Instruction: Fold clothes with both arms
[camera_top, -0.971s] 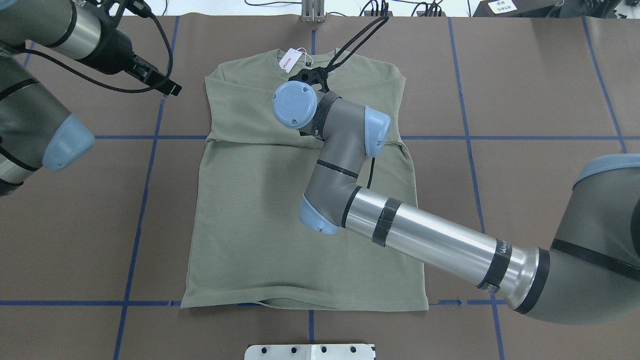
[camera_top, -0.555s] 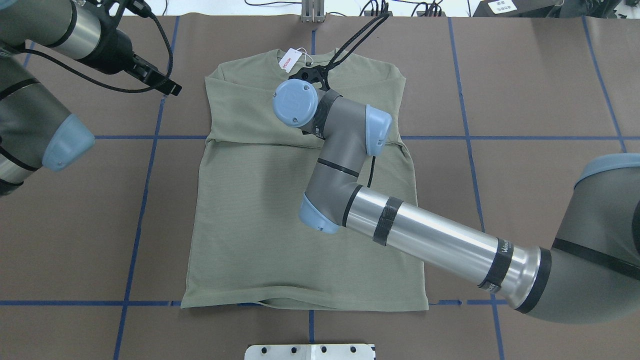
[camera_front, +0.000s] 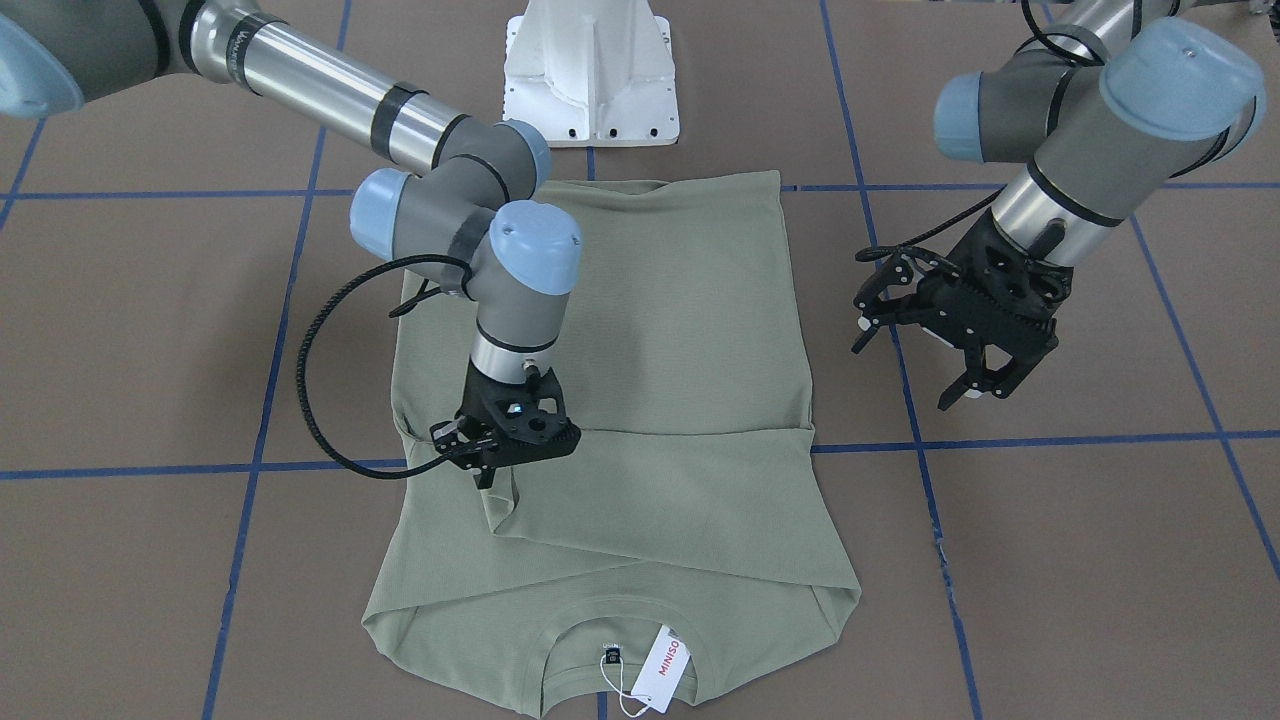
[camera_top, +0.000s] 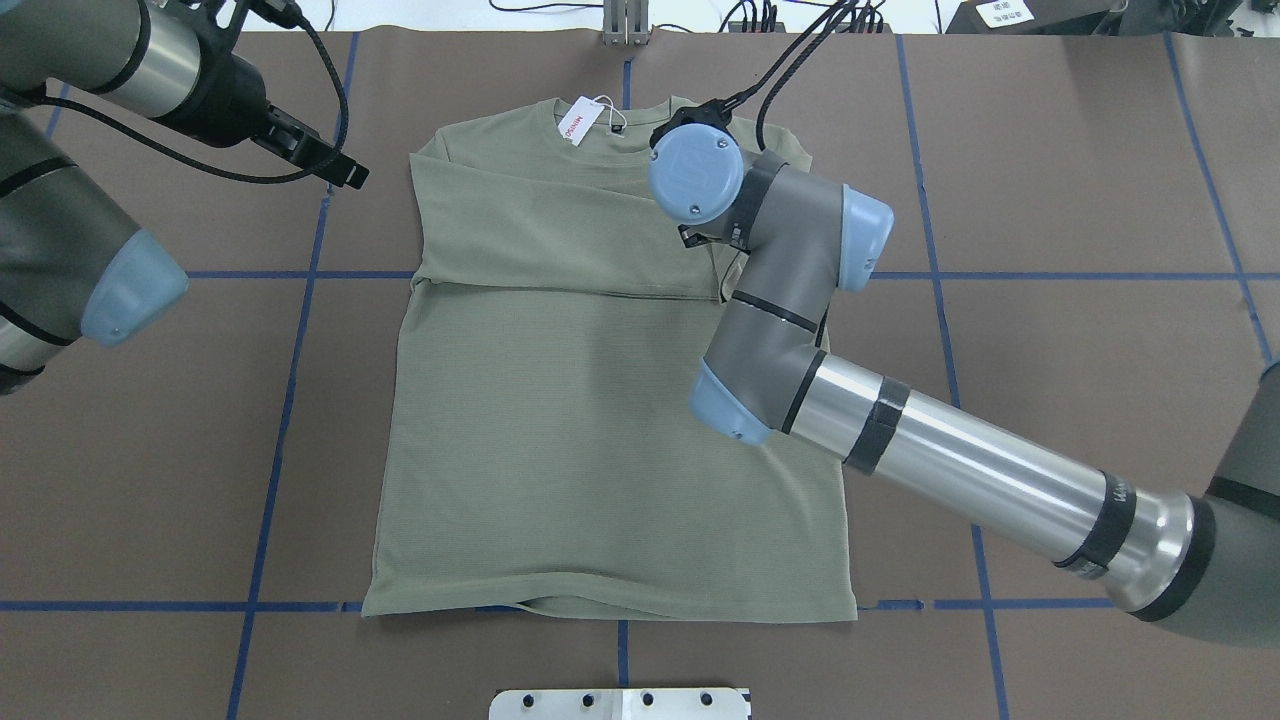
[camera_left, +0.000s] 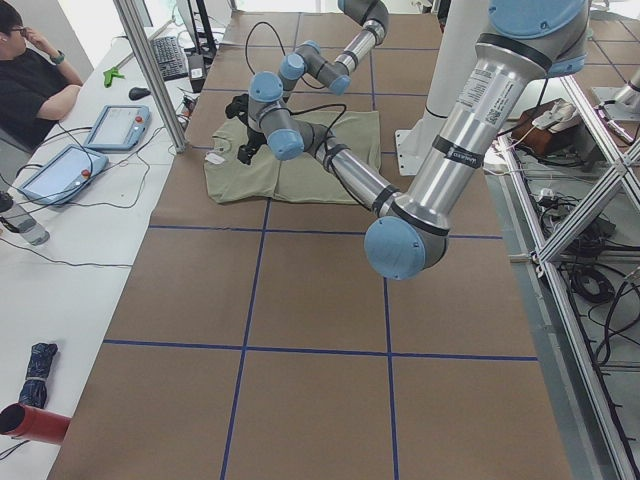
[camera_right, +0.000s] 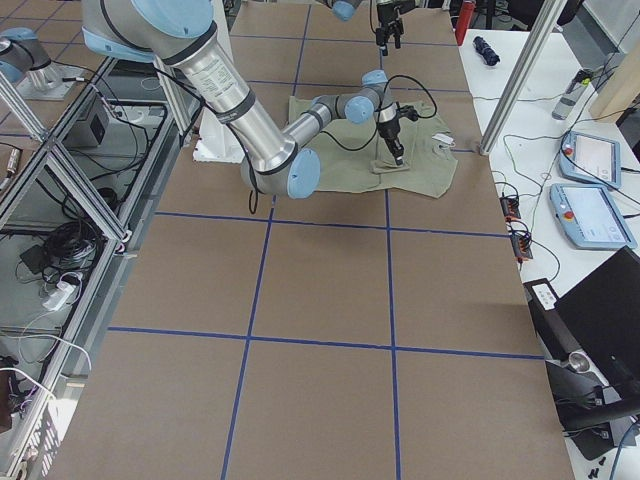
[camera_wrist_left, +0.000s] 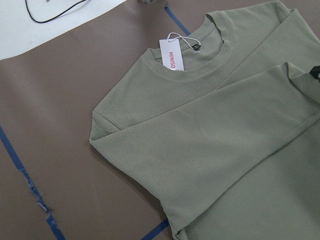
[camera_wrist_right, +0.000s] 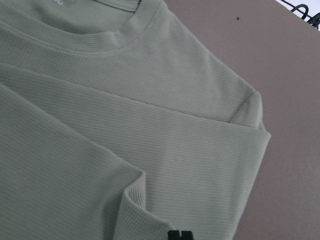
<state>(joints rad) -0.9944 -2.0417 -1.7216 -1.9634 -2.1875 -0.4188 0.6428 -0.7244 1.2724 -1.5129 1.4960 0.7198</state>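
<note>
The sage-green shirt (camera_top: 600, 450) lies flat on the brown table, collar at the far side, with a white MINISO hang tag (camera_top: 580, 122) at the neck. One sleeve is folded across the chest (camera_front: 680, 500). My right gripper (camera_front: 490, 472) stands over the end of that sleeve, shut on the cuff; in the right wrist view its fingertips (camera_wrist_right: 179, 235) pinch a raised fold of cloth. In the overhead view the wrist hides it. My left gripper (camera_front: 975, 392) hangs open above bare table beside the shirt's shoulder, holding nothing; its camera shows the collar and tag (camera_wrist_left: 172, 55).
The white pedestal base (camera_front: 590, 70) stands at the near hem. A black cable (camera_front: 310, 400) loops off the right wrist beside the shirt. Blue tape lines (camera_top: 290, 400) grid the table. A person (camera_left: 30, 80) sits at a side desk with tablets (camera_left: 115, 125).
My right arm has swung from the middle of the chest toward the shirt's right side, drawing the folded sleeve's cuff with it. The left arm has barely moved.
</note>
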